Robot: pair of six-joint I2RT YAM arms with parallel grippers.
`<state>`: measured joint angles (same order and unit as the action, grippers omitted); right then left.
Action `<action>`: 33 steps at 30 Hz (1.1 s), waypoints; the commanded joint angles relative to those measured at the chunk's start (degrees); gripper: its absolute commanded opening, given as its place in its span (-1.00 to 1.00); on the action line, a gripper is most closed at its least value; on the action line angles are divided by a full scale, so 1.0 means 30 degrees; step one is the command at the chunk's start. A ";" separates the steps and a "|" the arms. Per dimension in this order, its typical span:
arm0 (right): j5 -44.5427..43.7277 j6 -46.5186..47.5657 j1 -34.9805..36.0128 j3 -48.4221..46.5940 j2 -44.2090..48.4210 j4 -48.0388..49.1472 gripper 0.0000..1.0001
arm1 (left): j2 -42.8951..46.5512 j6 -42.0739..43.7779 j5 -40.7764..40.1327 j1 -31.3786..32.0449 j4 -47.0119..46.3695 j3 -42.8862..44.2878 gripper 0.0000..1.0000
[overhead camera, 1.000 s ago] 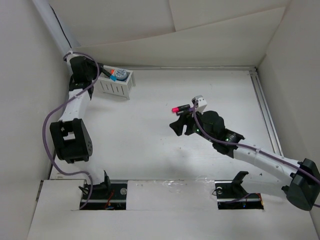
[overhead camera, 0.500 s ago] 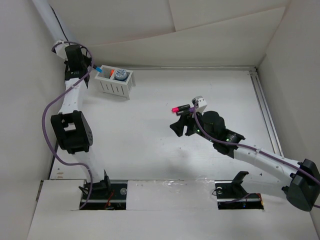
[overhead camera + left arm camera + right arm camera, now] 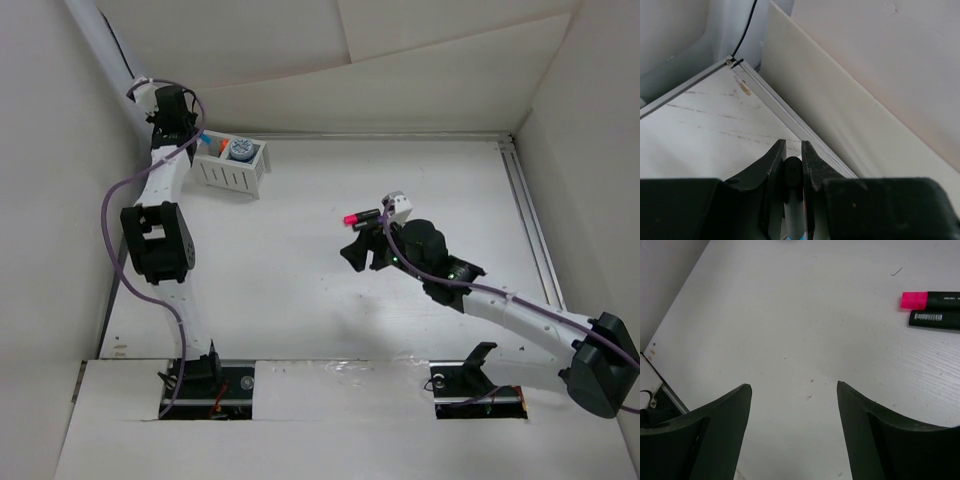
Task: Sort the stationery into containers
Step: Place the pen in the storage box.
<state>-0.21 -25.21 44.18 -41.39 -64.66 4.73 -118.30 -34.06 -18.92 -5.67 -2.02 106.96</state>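
Observation:
The white slatted basket stands at the far left of the table. A grey-blue cylinder and an orange-ended marker are in it. My left gripper is at the basket's far left end, in the table's corner. In the left wrist view it is shut on a marker with a black end and a bit of blue lower down. A pink-ended marker and a black marker lie side by side mid-table. They also show in the right wrist view, pink-ended and black. My right gripper is open and empty, just in front of them.
White board walls close in the table on the left, back and right. An aluminium rail runs along the right edge, and another runs along the back wall into the corner by my left gripper. A purple cable loops off the left arm.
My left arm has swung and turned at the far left corner with the marker still in its gripper, first leftward, then back toward the basket. The right arm has not moved.

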 commanded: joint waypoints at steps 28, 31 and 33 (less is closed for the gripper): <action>-0.1656 -0.1553 -0.1925 0.0202 -0.0916 0.1616 0.25 | 0.3275 0.0549 -0.0204 0.1773 -0.3537 -0.3265 -0.23; -0.2975 -0.2373 -0.2421 0.0202 -0.0916 0.1352 -0.90 | 0.6145 -0.1473 0.2637 0.2063 -0.6370 -0.6286 -0.28; -0.3734 -0.2667 -0.2655 -0.0003 -0.1441 0.1147 -1.00 | 0.8277 -0.2177 0.3257 0.2678 -0.7524 -0.9509 -0.28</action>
<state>-6.11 -30.44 37.45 -41.21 -68.31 6.35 -104.07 -34.94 -15.55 0.23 -14.04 85.49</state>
